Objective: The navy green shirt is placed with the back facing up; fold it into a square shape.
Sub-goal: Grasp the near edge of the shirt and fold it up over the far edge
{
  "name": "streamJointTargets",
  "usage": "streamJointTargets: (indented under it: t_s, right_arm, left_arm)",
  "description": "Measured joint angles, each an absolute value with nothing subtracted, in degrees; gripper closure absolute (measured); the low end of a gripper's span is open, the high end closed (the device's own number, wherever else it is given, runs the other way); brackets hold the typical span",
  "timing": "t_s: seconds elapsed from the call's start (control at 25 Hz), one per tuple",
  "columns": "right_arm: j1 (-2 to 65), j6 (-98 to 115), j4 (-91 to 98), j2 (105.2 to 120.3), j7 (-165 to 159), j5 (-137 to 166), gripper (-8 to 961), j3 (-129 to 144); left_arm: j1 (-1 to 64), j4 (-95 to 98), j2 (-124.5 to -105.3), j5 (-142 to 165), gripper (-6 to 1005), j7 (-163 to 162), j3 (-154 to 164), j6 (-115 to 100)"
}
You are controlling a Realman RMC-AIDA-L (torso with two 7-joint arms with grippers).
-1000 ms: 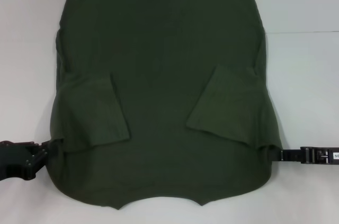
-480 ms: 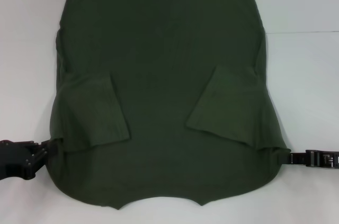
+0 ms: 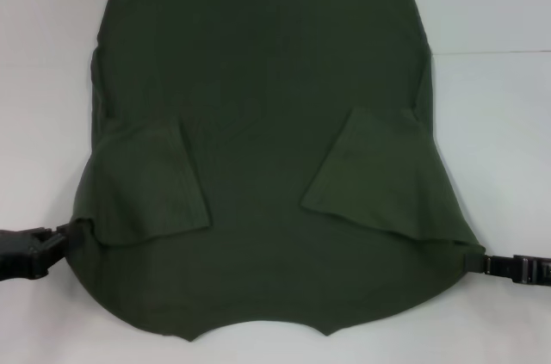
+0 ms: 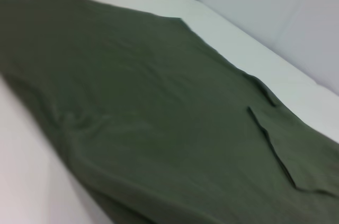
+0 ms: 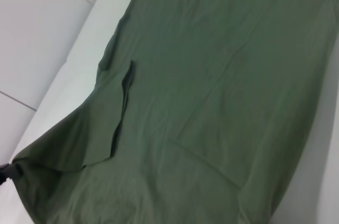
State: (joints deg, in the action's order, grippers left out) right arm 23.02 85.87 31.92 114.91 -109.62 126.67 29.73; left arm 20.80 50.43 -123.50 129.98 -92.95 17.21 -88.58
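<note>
Dark olive-green short-sleeved cloth shirt [image 3: 258, 123] spread flat, back up, on a white table [image 3: 499, 140], drawn outward at both shoulder corners.

Head view: both sleeves were folded inward; the left gripper [image 3: 62, 235] and right gripper [image 3: 475, 261] were clamped on the shirt's outer corners, bare table lying open beyond each side edge.
Left wrist view: cloth [image 4: 148, 113] filled the picture, with pale wall panels [image 4: 265, 1] behind.
Right wrist view: one folded sleeve [image 5: 100, 128] and white table were seen.

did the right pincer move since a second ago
Yes. The right pincer slid outward and nearer the robot, pulling the navy green shirt edge with it, judged against the table seam line.
</note>
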Motion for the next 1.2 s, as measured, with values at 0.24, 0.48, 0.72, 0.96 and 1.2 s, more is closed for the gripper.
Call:
streamJointTargets:
  t_s: [0.24, 0.48, 0.72, 0.96, 1.2]
  right_arm:
    - [21.26, 89.27, 31.91, 114.97, -104.78, 126.64, 910, 27.57]
    - [19.71, 91.74, 31.99, 114.89, -103.01, 126.63, 910, 25.66]
    - [18.47, 93.78, 32.46, 114.58, -102.88, 126.64, 910, 25.18]
    - [17.06, 95.48, 32.50, 113.91, -101.91, 126.65, 910, 24.80]
    - [15.67, 97.23, 32.53, 113.12, -101.40, 126.91, 910, 23.84]
  left_arm:
    - [20.11, 50.80, -123.37, 130.22, 929, -99.56, 14.06, -89.19]
    - [18.85, 50.88, -123.13, 130.41, 930, -100.78, 10.16, -92.01]
    - [17.50, 51.04, -122.95, 130.52, 930, -100.74, 9.28, -94.80]
    - [16.13, 51.59, -123.29, 130.60, 930, -100.62, 9.23, -97.65]
    - [14.49, 51.67, -123.52, 130.76, 930, -100.40, 9.22, -100.96]
